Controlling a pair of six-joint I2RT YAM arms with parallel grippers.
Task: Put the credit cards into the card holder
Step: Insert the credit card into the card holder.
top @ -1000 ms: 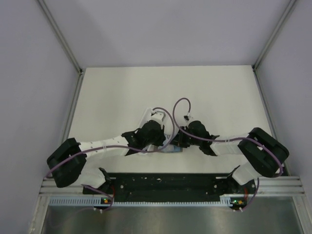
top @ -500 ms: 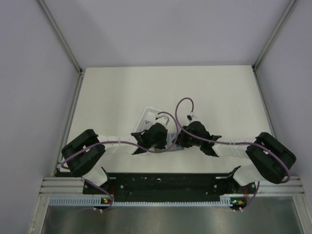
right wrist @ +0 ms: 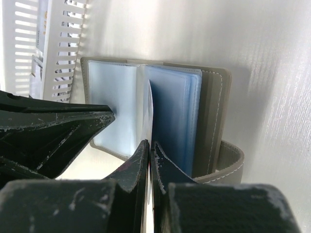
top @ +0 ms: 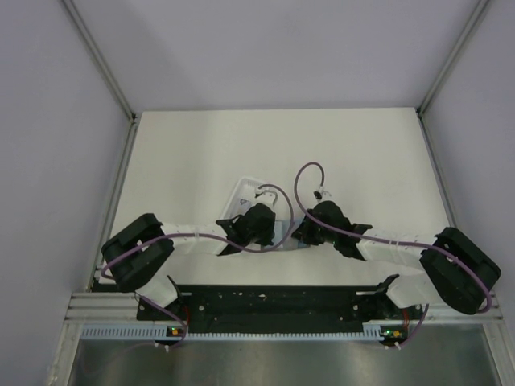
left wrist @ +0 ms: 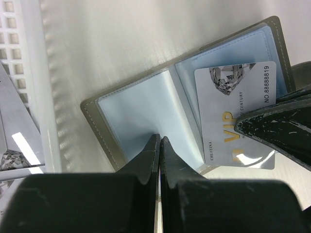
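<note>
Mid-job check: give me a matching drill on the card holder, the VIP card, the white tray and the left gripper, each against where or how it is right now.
Things:
1. card holder
2. VIP card
3. white tray
4. left gripper

States:
A. shut on nothing, tips at the holder's empty page
B. lying open on the table
C. pinched by the right gripper, over a blue pocket
D. beside the holder, cards inside

Pairs: 1-B, 2-C, 3-D, 4-A
</note>
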